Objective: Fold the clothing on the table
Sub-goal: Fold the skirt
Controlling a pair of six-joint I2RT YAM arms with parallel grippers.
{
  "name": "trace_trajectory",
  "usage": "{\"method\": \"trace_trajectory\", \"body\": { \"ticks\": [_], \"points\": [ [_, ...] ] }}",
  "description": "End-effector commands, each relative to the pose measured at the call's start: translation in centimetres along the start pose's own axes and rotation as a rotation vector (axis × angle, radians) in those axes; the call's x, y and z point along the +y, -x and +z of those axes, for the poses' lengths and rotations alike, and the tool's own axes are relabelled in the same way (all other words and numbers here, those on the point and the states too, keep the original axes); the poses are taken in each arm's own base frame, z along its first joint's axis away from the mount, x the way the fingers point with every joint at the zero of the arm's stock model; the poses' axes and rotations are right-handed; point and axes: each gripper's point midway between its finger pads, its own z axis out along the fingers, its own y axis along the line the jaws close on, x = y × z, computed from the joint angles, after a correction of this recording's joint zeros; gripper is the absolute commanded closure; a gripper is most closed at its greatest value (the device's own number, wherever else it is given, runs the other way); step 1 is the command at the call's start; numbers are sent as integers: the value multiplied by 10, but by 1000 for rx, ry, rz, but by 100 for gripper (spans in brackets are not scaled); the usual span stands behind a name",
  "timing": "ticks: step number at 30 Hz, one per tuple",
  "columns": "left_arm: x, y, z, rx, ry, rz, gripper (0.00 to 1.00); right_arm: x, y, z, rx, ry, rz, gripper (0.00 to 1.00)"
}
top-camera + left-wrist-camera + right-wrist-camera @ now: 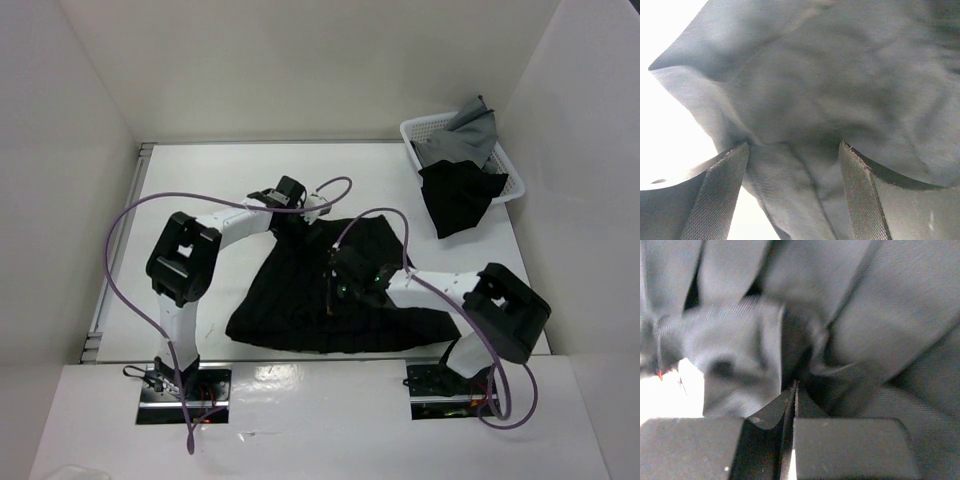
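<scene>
Two fingers (720,195) of the left gripper (795,150) stand wide apart, straddling a ridge of the black pleated skirt (290,300) at its 11 o'clock edge. The right gripper (794,386) has its fingers (850,447) pressed together, tips among the pleats near the skirt's middle; whether cloth is nipped I cannot tell. The skirt lies fanned on the table (200,180), from centre toward 6 o'clock.

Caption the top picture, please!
Left arm and right arm reach onto the black pleated skirt on the white table.
</scene>
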Motion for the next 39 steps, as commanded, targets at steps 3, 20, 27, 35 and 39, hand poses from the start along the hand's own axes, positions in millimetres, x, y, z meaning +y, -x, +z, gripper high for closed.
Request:
{"method": "trace_trajectory", "body": {
  "ticks": [3, 20, 27, 35, 39],
  "points": [
    [39, -15, 10, 34, 68, -170, 20, 26, -30, -25, -6, 60, -141, 100],
    [8, 49, -113, -218, 12, 2, 19, -18, 56, -99, -275, -51, 108, 98],
    [-115, -1, -73, -37, -232, 179, 18, -79, 76, -74, -242, -185, 195, 98],
    [-158, -44, -42, 83, -308, 239, 21, -106, 80, -49, -233, -203, 273, 98],
    [-168, -57, -56, 102, -357, 287, 26, -108, 97, -51, -276, -172, 360, 98]
  ]
}}
